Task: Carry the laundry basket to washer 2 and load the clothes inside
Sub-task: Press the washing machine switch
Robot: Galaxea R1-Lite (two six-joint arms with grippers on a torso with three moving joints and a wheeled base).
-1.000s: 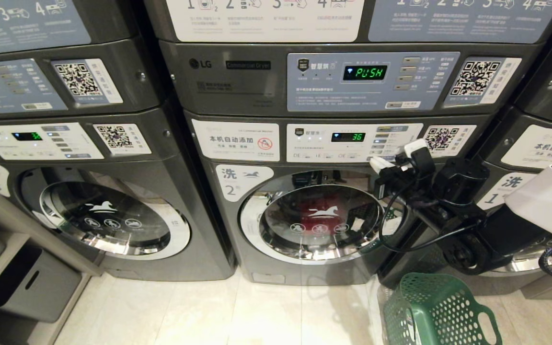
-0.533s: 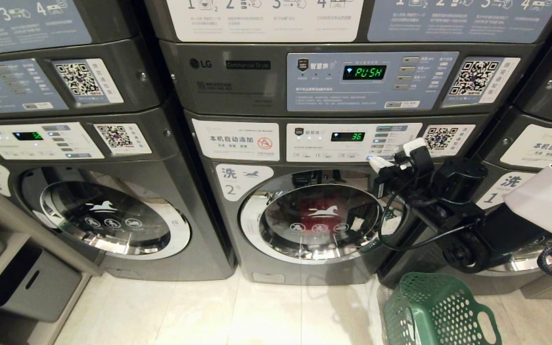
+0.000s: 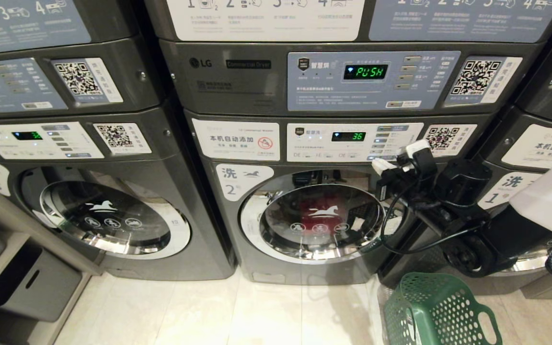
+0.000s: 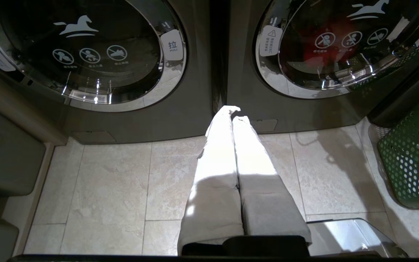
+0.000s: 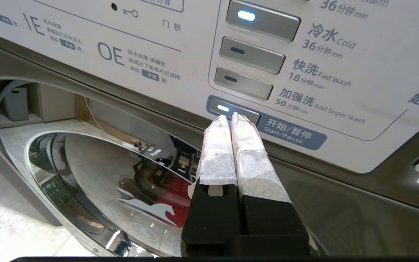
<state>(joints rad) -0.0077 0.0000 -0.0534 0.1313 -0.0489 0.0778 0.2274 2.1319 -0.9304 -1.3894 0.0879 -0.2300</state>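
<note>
**Fingertips at the start button**

Pressed together with nothing between them, the two white-wrapped fingers [image 5: 246,145] of the right gripper [image 5: 231,118] point at the control panel [image 3: 352,142] of washer 2 [image 3: 304,215]. Their tips sit right at the start/pause button [image 5: 233,111], whose small light glows at one end (whether the tips actually press on it or only hover against it cannot be told). Above that button run more grey buttons, and the third one [image 5: 262,20] up shows a blue light. The panel's small display [image 3: 348,136] reads 36.

From the head view, the right arm [image 3: 453,201] reaches in from the robot's right, across the front of the washer labelled 1 [image 3: 511,184], and ends at the lower right corner of washer 2's panel.

The left gripper [image 4: 231,111] hangs low over the tiled floor [image 4: 122,182], its fingers [image 4: 216,156] also closed on each other and holding nothing. It points toward the seam between washer 2 and the washer [image 3: 113,211] to the robot's left.

Washer 2's round glass door [image 3: 321,223] is shut. Through the glass a red patch of the clothes [image 3: 314,211] shows inside the drum; other garments cannot be made out behind the reflections.

The laundry basket [image 3: 436,309], green with round holes, stands on the floor at the robot's right, just in front of the gap between washer 2 and washer 1. Only part of it is in view, and no clothing shows in that part.
</note>
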